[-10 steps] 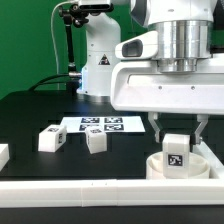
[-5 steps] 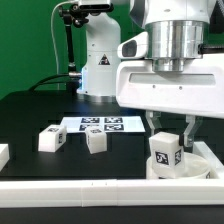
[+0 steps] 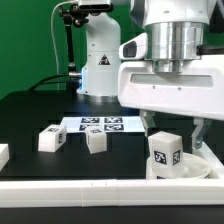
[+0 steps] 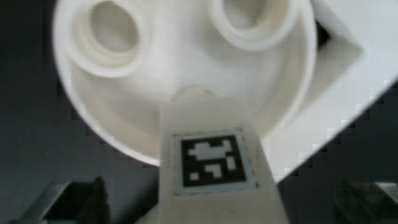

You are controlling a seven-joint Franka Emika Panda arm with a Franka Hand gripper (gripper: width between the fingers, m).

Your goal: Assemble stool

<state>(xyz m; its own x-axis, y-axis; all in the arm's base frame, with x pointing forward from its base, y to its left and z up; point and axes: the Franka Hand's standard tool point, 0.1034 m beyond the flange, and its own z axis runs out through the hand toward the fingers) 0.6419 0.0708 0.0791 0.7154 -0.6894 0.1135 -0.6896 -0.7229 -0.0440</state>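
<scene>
One leg (image 3: pixel 166 150) stands on the seat (image 3: pixel 200 166); jaws are open, one each side, not touching it; lift straight up so nothing knocks it crooked

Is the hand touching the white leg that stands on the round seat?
Apart. The wrist view shows both fingers of the open hand standing clear of the leg, with a gap on each side.

One leg (image 3: pixel 167 152) stands on the seat (image 3: pixel 205 166); two legs (image 3: pixel 52 139) lie before the marker board (image 3: pixel 103 125).
</scene>
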